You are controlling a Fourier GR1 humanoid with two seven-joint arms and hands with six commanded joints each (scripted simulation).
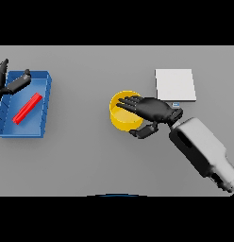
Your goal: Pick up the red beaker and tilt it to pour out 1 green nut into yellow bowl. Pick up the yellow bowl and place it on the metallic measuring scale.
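The yellow bowl point(122, 117) sits near the middle of the grey bench point(90, 156). It is round, with smooth shiny walls, and it looks open at the top. The right hand point(154, 109) reaches over it from the right side. Its dark fingers point(129, 102) lie fairly straight across the right part of the rim, and the thumb point(142, 131) bends in beside the bowl's near wall. I cannot tell if the hand really squeezes the bowl yet.

Just behind the hand, toward the far right of the bench, lies the scale point(175, 85). It is a flat, pale square plate with a tiny strip on its near edge. The bowl and the scale are apart, with the hand partly between them.

At the left edge of the bench is a blue tray point(43, 111) with low walls. A red beaker point(27, 108) lies tilted inside it, long and thin like a stick. The left hand point(8, 82) is over the tray's far left corner, its fingers spread loose and holding nothing.
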